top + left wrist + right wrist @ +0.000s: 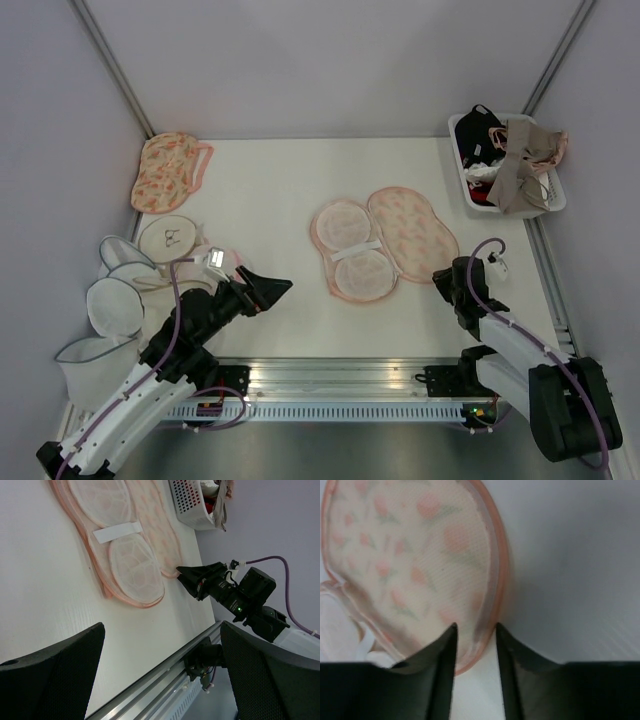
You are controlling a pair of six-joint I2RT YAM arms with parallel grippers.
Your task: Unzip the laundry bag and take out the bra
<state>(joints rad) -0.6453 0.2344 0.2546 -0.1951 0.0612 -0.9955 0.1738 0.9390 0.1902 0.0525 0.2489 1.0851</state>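
The laundry bag (pixel 385 240) lies unzipped and spread flat at the table's centre, with the floral half on the right and the empty mesh-cup half with a white strap on the left. It also shows in the left wrist view (pixel 130 555). The tan-beige bra (pixel 520 165) hangs over the white basket (pixel 553 203) at the back right. My right gripper (pixel 443 278) is low at the bag's near right edge. In the right wrist view it (pixel 475 627) is closing, with the bag's pink rim (pixel 487 605) between the fingers. My left gripper (pixel 268 290) is open and empty, left of the bag.
A second, closed floral pouch (pixel 170 172) lies at the back left. Several white round mesh bags (pixel 115 300) are piled at the near left beside my left arm. The basket also holds a black garment (pixel 475 128). A metal rail (pixel 340 375) runs along the near edge.
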